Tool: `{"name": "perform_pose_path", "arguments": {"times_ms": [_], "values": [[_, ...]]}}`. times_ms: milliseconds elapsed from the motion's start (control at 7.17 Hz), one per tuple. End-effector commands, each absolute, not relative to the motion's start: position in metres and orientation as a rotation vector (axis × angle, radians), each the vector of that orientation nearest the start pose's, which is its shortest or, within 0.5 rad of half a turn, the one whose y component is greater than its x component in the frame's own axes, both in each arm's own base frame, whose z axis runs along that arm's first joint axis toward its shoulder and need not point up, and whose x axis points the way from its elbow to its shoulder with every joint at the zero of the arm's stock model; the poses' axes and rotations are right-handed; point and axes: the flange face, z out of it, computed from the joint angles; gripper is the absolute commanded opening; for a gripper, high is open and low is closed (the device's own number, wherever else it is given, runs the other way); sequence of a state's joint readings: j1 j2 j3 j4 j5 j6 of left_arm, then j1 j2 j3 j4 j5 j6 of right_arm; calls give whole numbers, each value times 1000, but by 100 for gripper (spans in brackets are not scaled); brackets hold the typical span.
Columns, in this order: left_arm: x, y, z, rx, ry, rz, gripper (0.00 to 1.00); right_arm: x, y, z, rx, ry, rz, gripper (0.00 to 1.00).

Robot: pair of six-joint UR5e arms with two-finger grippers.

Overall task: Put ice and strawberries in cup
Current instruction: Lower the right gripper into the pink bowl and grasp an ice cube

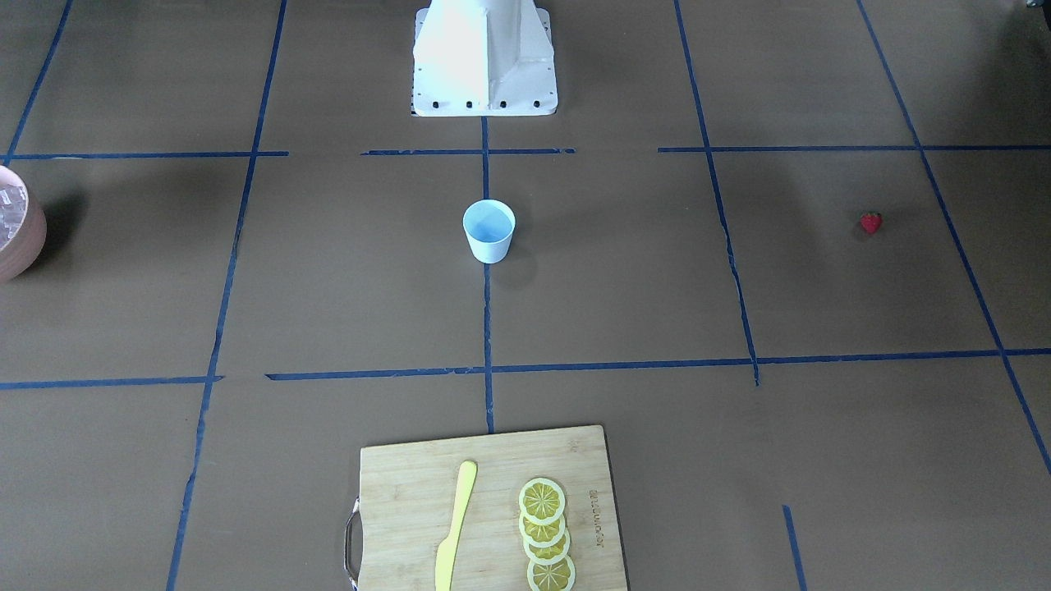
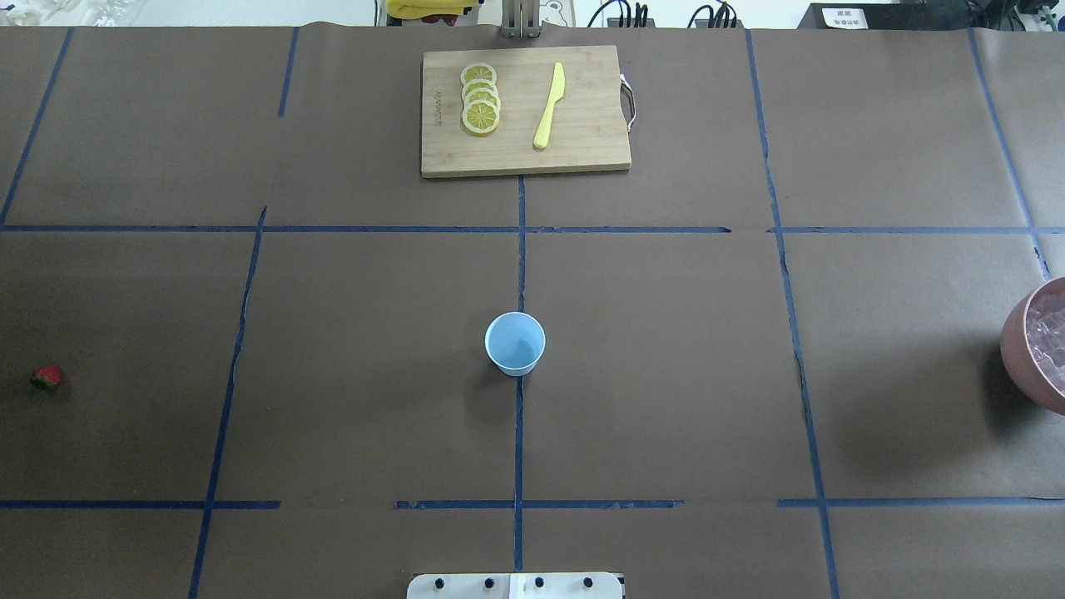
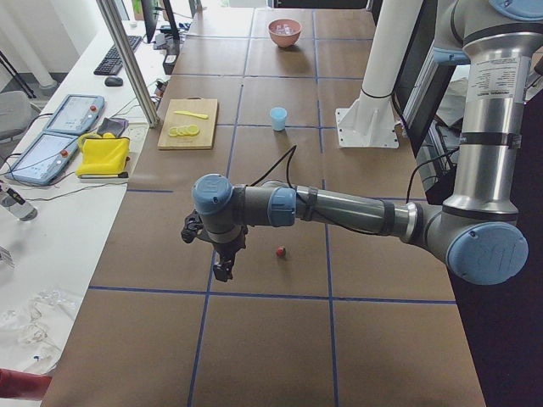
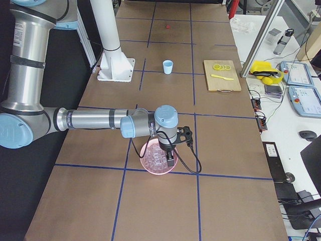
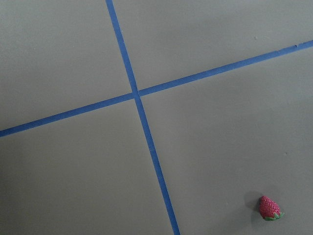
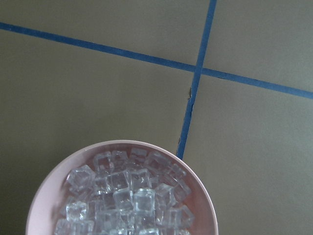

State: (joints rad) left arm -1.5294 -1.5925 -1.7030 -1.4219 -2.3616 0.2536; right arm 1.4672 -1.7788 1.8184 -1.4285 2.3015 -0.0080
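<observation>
In the front-facing view the cup (image 1: 488,231) stands upright on the blue centre tape line just ahead of the robot's base (image 1: 484,57), its light-blue inside bare. The strawberry (image 1: 870,222) lies on the table well apart from the cup, on the robot's left, and the pinkish bowl (image 1: 25,246) holding the ice (image 1: 10,213) sits equally far from the cup on the robot's right, cut by the frame edge. Beyond the cup, away from the robot, a wooden cutting board (image 1: 402,484) carries a yellow knife (image 1: 456,525) and a row of overlapping lemon slices (image 1: 545,533). The overhead view shows the same layout: cup (image 2: 515,343) central, strawberry (image 2: 47,378) far out on the left, bowl (image 2: 1015,358) at the right edge. In the left side view the left gripper (image 3: 222,270) hangs pointing down above the table, near the strawberry (image 3: 281,251) but apart from it and far from the cup (image 3: 278,118); how its jaws stand cannot be told. In the right side view the right gripper (image 4: 170,161) hangs over the bowl (image 4: 150,169), far from the cup (image 4: 168,66); its jaws cannot be judged either. The left wrist view shows the strawberry (image 5: 269,208) lying alone beside crossing tape lines. The right wrist view looks down on the bowl's rim (image 6: 49,196) and the heaped ice (image 6: 124,196).
</observation>
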Motion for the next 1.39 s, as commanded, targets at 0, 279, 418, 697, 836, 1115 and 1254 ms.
{"name": "perform_pose_path", "arguments": {"times_ms": [0,279,418,697,836,1115,1254], "values": [[-42,-499,596,89,789,280,100,-18,-423,630,140,-727,-209,100],[-41,-499,595,90,791,282,100,-40,-423,639,136,-724,-264,100],[-42,-499,595,91,791,280,100,-51,-422,640,132,-706,-292,100],[-42,-499,595,90,791,279,100,-61,-421,641,130,-697,-329,99],[-42,-499,595,90,791,279,100,-60,-422,642,158,-673,-352,98],[-41,-499,595,90,792,280,100,-59,-420,655,159,-651,-394,96],[-42,-499,595,90,792,279,100,-59,-420,659,150,-651,-394,96]]}}
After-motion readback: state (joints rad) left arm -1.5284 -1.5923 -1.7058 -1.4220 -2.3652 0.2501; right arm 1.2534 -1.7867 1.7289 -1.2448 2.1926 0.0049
